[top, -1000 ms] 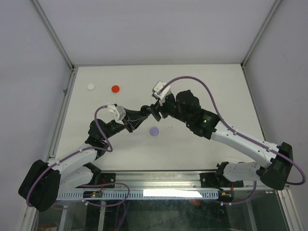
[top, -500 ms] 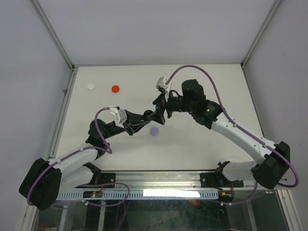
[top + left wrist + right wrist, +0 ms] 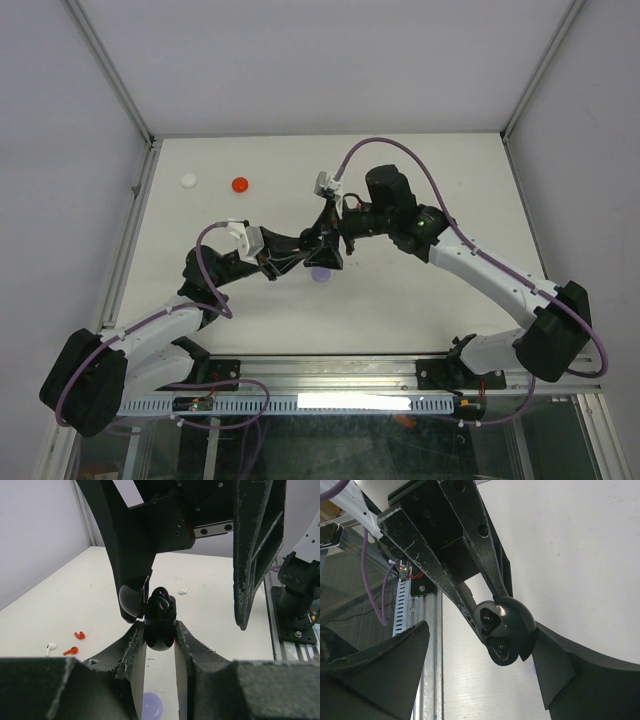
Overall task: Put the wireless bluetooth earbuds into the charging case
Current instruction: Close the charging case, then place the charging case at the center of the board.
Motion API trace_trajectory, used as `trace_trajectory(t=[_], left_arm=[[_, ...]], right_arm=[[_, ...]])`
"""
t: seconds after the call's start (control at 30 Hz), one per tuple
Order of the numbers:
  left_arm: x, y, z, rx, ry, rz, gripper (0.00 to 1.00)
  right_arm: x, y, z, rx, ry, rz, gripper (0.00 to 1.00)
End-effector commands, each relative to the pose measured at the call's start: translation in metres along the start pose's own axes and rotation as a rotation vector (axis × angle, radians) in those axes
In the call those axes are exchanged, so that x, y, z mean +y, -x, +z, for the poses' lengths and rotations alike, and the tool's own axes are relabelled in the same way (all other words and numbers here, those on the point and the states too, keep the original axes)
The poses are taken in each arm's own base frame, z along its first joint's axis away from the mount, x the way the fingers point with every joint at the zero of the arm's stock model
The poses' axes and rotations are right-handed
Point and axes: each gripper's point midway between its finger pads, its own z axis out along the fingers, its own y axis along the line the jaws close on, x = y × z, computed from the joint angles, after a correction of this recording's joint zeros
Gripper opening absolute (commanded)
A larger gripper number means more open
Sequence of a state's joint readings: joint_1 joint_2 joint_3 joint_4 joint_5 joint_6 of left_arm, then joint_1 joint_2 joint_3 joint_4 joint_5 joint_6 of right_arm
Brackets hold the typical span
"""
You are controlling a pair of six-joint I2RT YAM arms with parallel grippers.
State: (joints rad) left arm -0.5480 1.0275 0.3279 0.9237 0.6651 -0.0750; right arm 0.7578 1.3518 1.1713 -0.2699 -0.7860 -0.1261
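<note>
The left pincer (image 3: 160, 632) is clamped on an open, glossy black round charging case (image 3: 160, 611), with the right pincer (image 3: 187, 615) spread wide around it. Only the left wrist view shows tiny red earbuds (image 3: 79, 635) and a white stemmed earbud (image 3: 50, 646) loose on the white worktop (image 3: 60, 605). Only the right wrist view shows the case's two dark sockets, and I cannot tell what they hold.

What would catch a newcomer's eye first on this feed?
At centre, the left gripper clamps an open black charging case, with the right gripper spread wide around it. Loose red earbuds and a white earbud lie on the table, low left in the left wrist view.
</note>
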Motion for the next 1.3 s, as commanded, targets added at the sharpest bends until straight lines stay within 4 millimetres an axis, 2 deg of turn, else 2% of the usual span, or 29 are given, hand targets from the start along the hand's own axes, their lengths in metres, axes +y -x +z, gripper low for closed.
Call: trace_trajectory(t=[0.0,0.3,0.4,0.63,0.77,0.87,1.0,1.13,1.27], left_arm=[[0.004,0.020,0.007,-0.043,-0.009,0.031,0.00],[0.007,0.014,0.008,-0.022,0.001,0.006,0.00],[0.009,0.012,0.009,-0.016,0.008,-0.006,0.00],[0.021,-0.002,0.013,0.020,0.075,-0.125,0.00],[0.032,-0.010,0.016,0.050,0.157,-0.281,0.00],[0.043,-0.022,0.015,0.087,0.259,-0.422,0.00],[0.044,-0.048,0.003,0.133,0.369,-0.634,0.00],[0.043,-0.081,-0.017,0.160,0.508,-0.822,0.00],[0.038,-0.108,-0.035,0.199,0.594,-0.914,0.00]], right_arm=[[0.023,0.033,-0.017,-0.072,0.055,-0.095,0.82],[0.016,0.034,-0.035,-0.090,-0.034,-0.116,0.81],[0.008,0.034,-0.040,-0.096,-0.105,-0.111,0.81],[-0.032,0.029,-0.070,-0.135,-0.450,-0.047,0.82],[-0.043,0.020,-0.093,-0.157,-0.609,0.008,0.82],[-0.054,0.005,-0.111,-0.168,-0.737,0.053,0.82],[-0.066,-0.017,-0.130,-0.172,-0.878,0.099,0.82],[-0.070,-0.028,-0.137,-0.167,-0.929,0.126,0.82],[-0.073,-0.036,-0.140,-0.155,-0.954,0.136,0.82]])
